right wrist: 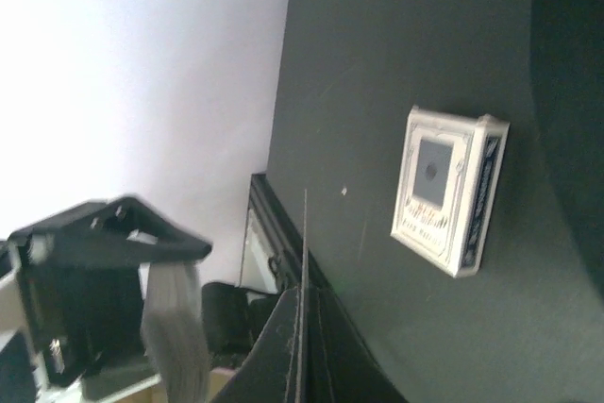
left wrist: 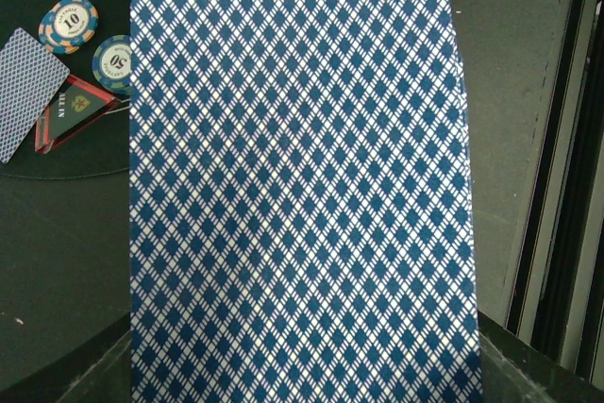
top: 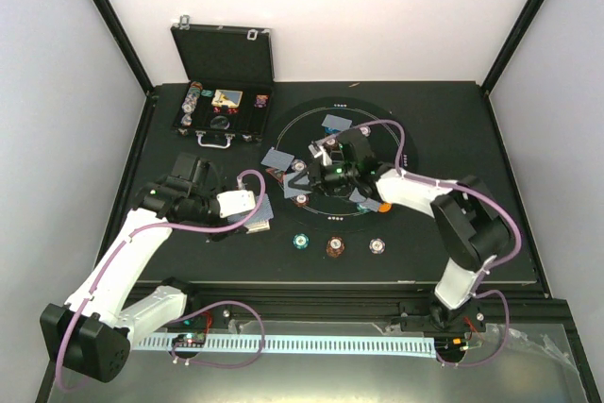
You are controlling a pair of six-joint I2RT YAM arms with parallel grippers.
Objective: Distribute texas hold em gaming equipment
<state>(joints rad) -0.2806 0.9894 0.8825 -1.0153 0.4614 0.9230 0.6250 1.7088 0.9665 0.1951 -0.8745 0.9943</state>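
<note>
Risks dropping thin card [right wrist: 304, 261] pinched edge-on in shut R gripper [right wrist: 303, 327] over round mat [top: 307, 125] w/ slim purchase, or fanning blue-backed cards [left wrist: 302, 195] clamped in closed L gripper [top: 249, 207] left of mat.

Scattered cards [top: 337, 122], chips [top: 334, 246] — round black mat [top: 304, 125]

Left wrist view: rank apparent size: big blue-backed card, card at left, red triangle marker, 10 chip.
1. big blue-backed card, close-up
2. card at left
3. red triangle marker, 10 chip: alike, unranked
</note>
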